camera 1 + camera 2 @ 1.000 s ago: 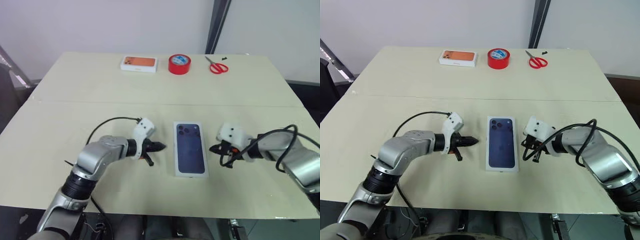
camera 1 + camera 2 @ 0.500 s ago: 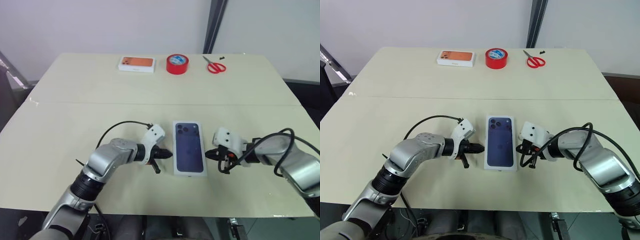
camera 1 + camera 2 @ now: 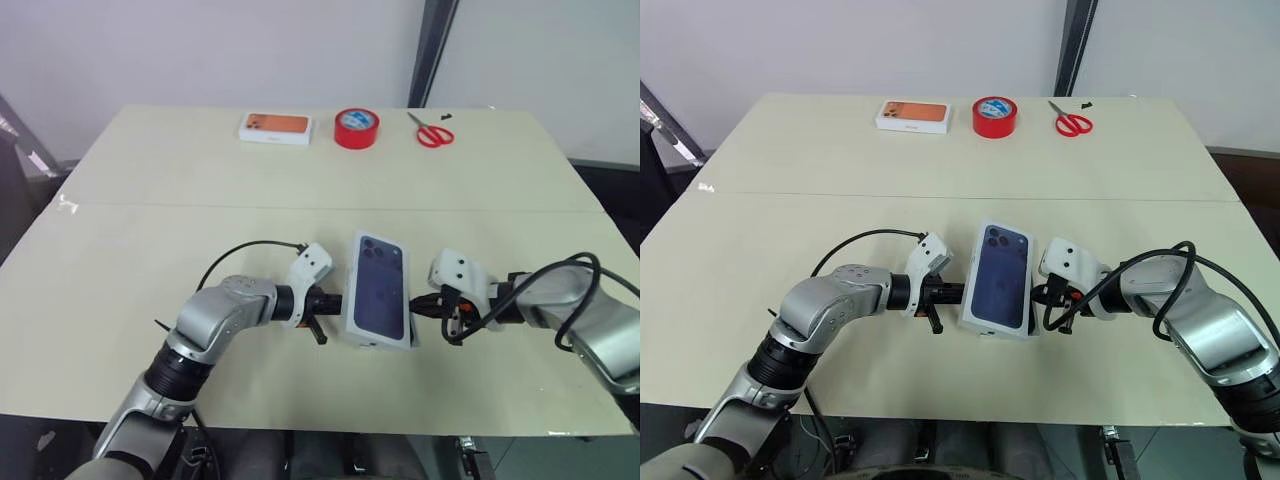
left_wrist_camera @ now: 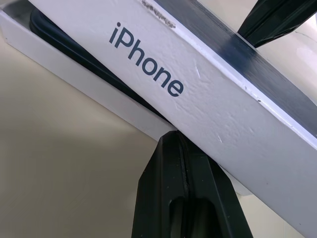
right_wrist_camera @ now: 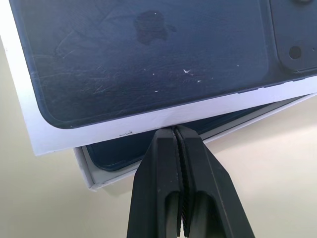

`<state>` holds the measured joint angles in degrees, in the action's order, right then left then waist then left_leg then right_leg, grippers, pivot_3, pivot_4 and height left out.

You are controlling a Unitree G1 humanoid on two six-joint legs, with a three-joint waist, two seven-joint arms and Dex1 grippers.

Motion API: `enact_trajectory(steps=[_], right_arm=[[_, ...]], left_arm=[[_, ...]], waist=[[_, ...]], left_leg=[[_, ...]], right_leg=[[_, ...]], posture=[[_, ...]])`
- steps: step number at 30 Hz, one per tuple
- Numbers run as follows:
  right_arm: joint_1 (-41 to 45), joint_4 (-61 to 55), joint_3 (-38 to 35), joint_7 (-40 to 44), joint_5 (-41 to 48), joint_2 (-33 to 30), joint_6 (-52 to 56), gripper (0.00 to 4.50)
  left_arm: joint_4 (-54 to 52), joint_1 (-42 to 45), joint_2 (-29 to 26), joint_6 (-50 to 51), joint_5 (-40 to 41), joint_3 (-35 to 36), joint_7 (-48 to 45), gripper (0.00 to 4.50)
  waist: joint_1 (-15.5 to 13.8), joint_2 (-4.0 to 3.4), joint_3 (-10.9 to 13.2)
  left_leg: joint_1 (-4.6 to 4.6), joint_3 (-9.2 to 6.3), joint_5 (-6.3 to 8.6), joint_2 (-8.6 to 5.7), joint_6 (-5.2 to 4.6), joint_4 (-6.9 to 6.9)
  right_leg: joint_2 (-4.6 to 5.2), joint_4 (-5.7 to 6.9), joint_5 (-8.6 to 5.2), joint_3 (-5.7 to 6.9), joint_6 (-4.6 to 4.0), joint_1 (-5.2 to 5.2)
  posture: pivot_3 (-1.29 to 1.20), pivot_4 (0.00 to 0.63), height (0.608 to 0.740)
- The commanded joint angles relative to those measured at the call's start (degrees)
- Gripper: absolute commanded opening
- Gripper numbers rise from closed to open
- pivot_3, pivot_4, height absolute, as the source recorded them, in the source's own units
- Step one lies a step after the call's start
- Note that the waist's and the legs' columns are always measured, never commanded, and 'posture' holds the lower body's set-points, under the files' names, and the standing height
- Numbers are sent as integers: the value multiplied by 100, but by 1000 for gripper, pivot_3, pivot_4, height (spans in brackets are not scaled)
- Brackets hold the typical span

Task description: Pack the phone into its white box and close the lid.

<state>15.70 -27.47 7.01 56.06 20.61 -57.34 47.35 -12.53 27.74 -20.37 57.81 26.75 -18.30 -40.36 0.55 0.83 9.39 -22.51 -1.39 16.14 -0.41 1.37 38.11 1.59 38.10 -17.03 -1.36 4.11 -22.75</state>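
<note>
White lid (image 3: 380, 290) pinched between both end effectors.

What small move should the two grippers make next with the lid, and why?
Probably press the lid level and down. It sits skewed on the white box, with the phone showing in the gap beneath it. The shut left gripper and right gripper touch its opposite long sides.

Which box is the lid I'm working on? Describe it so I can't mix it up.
On the near half of the table, between the two pincers, sits the lid. Its top shows a dark blue phone picture; the far box is orange-topped.
</note>
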Motion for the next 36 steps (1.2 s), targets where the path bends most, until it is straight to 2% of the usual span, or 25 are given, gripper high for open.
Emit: enact_trajectory(steps=[1,9,17,36], right_arm=[[16,-110,-52,-9,-1,-4,-88,75],[12,-27,-117,-33,-70,-71,-120,75],[121,323,-219,42,-197,-225,-316,75],[44,245,-100,44,-231,-183,-378,75]], left_arm=[[-136,20,-3,-68,17,17,-20,0],[-116,-102,-300,-147,-97,-95,-146,0],[-404,-132,-530,-121,162,124,-432,0],[-412,6,-28,-168,257,215,-221,0]], waist=[[2,0,0],[11,0,0],[2,0,1],[5,0,1]], left_leg=[[0,0,0,0,0,0],[0,-1,0,0,0,0],[0,0,0,0,0,0],[0,0,0,0,0,-1]], right_leg=[[0,0,0,0,0,0],[-1,1,0,0,0,-1],[1,-1,0,0,0,0],[0,-1,0,0,0,0]], posture=[[0,150,740],[0,150,740],[0,150,740],[0,150,740]])
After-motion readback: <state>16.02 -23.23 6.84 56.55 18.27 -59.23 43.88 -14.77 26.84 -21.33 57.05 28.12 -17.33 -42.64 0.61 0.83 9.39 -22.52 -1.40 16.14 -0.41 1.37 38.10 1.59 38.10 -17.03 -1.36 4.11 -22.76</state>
